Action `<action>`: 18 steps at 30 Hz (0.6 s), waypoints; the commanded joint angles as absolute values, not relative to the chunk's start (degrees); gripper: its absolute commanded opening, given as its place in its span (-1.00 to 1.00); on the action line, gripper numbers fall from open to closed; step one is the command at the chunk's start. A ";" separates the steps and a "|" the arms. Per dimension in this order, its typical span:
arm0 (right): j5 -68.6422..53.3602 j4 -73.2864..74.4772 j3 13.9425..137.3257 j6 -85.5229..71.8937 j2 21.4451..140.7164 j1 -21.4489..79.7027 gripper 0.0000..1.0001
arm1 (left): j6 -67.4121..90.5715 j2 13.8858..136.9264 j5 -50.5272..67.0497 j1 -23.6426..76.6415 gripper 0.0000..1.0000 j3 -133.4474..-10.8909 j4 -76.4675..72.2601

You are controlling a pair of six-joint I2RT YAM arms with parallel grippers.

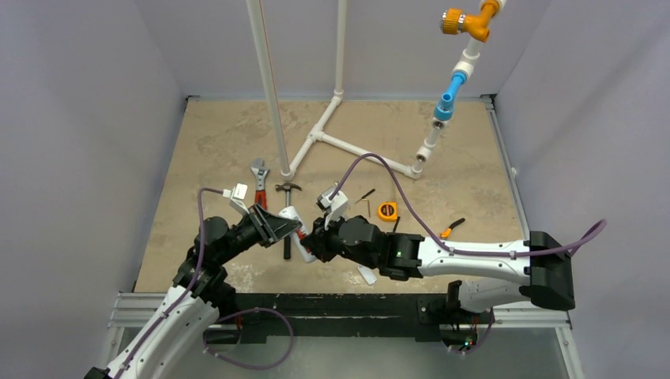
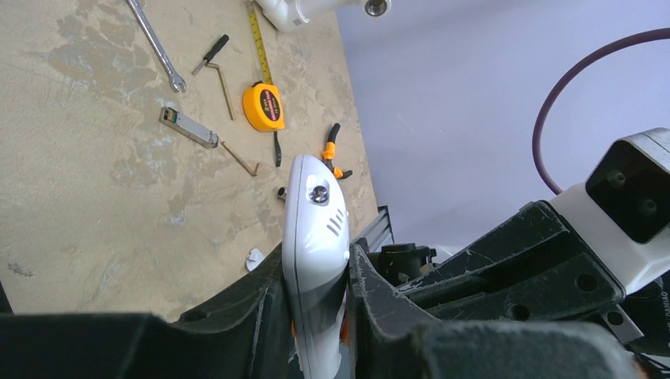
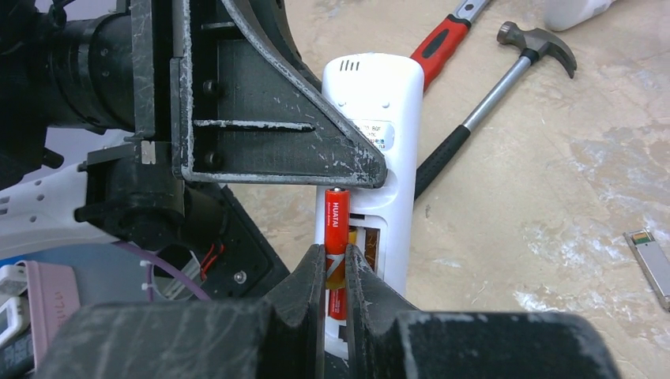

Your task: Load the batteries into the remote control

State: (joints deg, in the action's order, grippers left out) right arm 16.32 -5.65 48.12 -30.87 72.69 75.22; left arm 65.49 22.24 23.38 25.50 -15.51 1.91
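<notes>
While the right gripper (image 3: 336,278) is pinching one of the batteries (image 3: 336,225) by its lower half, jaws closed hard on it, that cell is standing just ahead of its fingertips, lying lengthwise over the open recess in the plain back of the remote control (image 3: 378,103). Opposite, the left gripper (image 2: 316,276) is clamping the handset through its thickness, holding it clear of the table (image 3: 553,197) with the top end jutting out beyond its tips. Seating looks to be the step under way, and it is calling for care: the battery's pale metal cap is sitting right beneath the edge of the left gripper's near finger, so any push forward is risking a snag there. Better to be pressing the cell sideways into the bay, one end leading against its contact, then rocking the other end down flush. An orange patch is showing in the recess beside the right fingertips; whether that is a second cell I cannot tell. The left grip should be only bracing, and the right jaws should be parting only once the cell is sitting snug.
</notes>
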 commanded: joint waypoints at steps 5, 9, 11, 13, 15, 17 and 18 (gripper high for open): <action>25.57 -0.79 51.72 -28.66 73.08 78.46 -1.00 | 67.34 20.83 22.95 25.31 -1.00 -16.57 -0.35; 27.50 1.18 52.79 -28.09 73.70 79.58 -1.00 | 67.43 20.90 22.94 25.31 -1.00 -16.43 -0.52; 28.14 1.47 53.03 -27.82 73.97 79.96 -1.00 | 67.44 20.92 23.02 25.30 -1.00 -16.37 -0.61; 28.91 1.70 53.29 -27.58 74.24 80.38 -1.00 | 67.56 20.92 23.03 25.30 -1.00 -16.37 -0.74; 29.74 1.99 53.63 -27.32 74.50 80.71 -1.00 | 67.58 21.03 23.07 25.30 -1.00 -16.38 -0.94; 30.05 2.15 53.78 -27.09 74.91 80.94 -1.00 | 67.62 21.18 23.35 25.27 -1.00 -16.35 -1.16; 30.06 2.19 53.91 -27.08 75.08 81.03 -0.99 | 67.67 21.25 23.43 25.31 -1.00 -16.33 -1.22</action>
State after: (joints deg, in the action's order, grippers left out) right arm 27.38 1.37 51.35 -28.12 74.19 80.36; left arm 65.84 21.56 22.70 25.50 -15.51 2.50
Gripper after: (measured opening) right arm 0.067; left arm 0.246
